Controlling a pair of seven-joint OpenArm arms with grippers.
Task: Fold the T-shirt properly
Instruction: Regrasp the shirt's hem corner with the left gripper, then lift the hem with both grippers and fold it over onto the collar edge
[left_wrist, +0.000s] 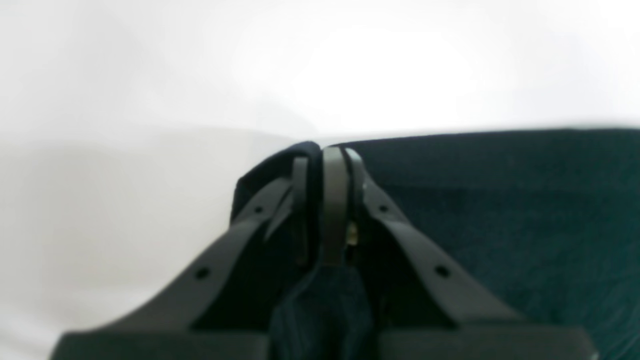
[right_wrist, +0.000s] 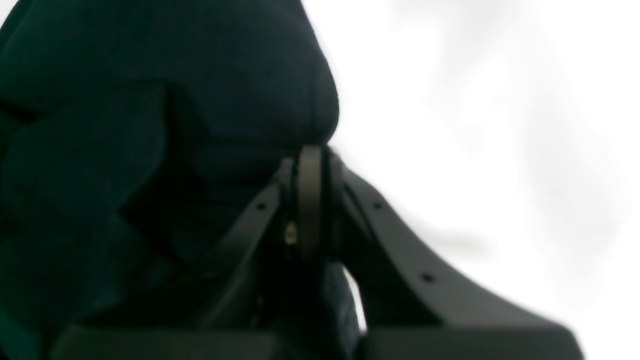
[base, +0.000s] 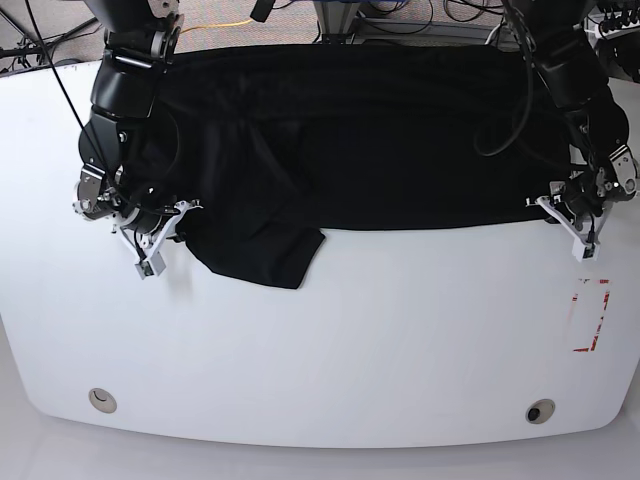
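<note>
The black T-shirt (base: 340, 140) lies spread across the back half of the white table (base: 330, 340), with one flap (base: 265, 255) hanging forward at the left. My left gripper (base: 545, 205) sits at the shirt's front right corner. In the left wrist view this left gripper (left_wrist: 327, 150) is shut on the T-shirt (left_wrist: 500, 200) at its edge, with cloth bunched between the fingers. My right gripper (base: 183, 217) is at the shirt's left side. In the right wrist view the right gripper (right_wrist: 310, 150) is shut on a fold of the T-shirt (right_wrist: 150, 125).
A red-and-white marking (base: 590, 315) lies on the table at the right. Two small round fittings (base: 100, 398) (base: 540, 411) sit near the front edge. Cables (base: 230, 15) run behind the table's back edge.
</note>
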